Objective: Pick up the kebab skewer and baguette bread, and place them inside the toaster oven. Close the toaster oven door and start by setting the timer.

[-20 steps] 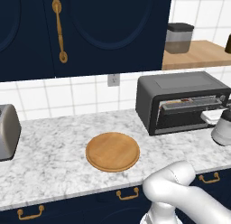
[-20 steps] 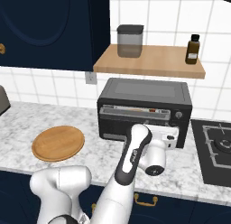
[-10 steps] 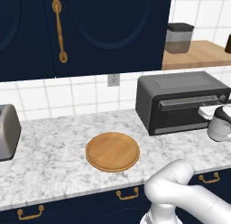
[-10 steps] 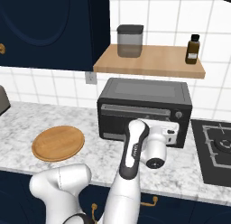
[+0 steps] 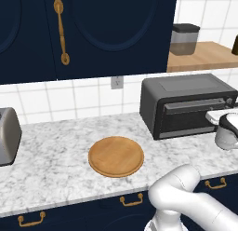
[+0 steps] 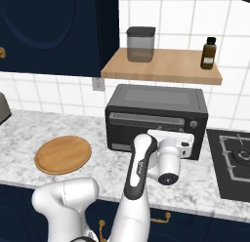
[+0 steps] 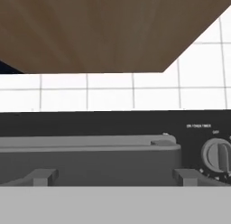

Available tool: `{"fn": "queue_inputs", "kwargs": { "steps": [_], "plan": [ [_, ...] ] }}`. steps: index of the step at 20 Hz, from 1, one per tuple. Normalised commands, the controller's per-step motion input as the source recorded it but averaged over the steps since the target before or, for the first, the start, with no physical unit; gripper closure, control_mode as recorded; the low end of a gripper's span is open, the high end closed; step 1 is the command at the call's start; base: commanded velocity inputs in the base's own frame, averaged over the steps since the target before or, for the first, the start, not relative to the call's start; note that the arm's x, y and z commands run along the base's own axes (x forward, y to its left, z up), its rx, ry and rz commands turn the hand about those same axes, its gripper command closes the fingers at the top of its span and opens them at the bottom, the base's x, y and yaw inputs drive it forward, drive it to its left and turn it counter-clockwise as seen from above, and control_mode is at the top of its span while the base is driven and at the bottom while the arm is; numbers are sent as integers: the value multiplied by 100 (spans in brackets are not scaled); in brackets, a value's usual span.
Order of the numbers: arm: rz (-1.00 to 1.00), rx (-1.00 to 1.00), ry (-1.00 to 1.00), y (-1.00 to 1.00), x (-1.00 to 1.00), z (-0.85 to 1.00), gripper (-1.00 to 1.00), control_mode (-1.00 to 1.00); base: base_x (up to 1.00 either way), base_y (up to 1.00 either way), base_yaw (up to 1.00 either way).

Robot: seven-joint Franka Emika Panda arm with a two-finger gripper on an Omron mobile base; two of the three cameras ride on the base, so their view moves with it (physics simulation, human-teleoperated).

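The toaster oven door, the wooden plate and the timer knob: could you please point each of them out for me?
toaster oven door (image 6: 146, 130): right base view, on the glass front, left of the hand.
wooden plate (image 5: 115, 156): left base view, on the middle of its top face.
timer knob (image 7: 217, 154): hand view, on the knob's raised grip.

A home kitchen: navy cabinets (image 5: 93, 30) with brass handles, white wall tiles (image 6: 161, 11), a marble desk (image 5: 51, 155) carrying a toaster oven (image 6: 156, 120) (a gas hob (image 6: 234, 163) sits beside it).

Dark grey toaster oven (image 6: 156, 118) stands on the counter, its door (image 5: 190, 118) shut.
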Motion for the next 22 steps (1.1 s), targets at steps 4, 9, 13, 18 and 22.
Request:
{"fn": "queue_inputs", "kwargs": {
  "steps": [4,9,13,18,22],
  "plan": [
    [0,0,0,-25,-20,0,-100,-100,0,0,0],
    [0,0,0,-42,-19,0,-100,-100,0,0,0],
    [0,0,0,-39,-23,0,-100,-100,0,0,0],
    [0,0,0,-28,-17,-2,-100,-100,0,0,0],
    [0,0,0,-24,-6,-8,-100,-100,0,0,0]
  ]
}}
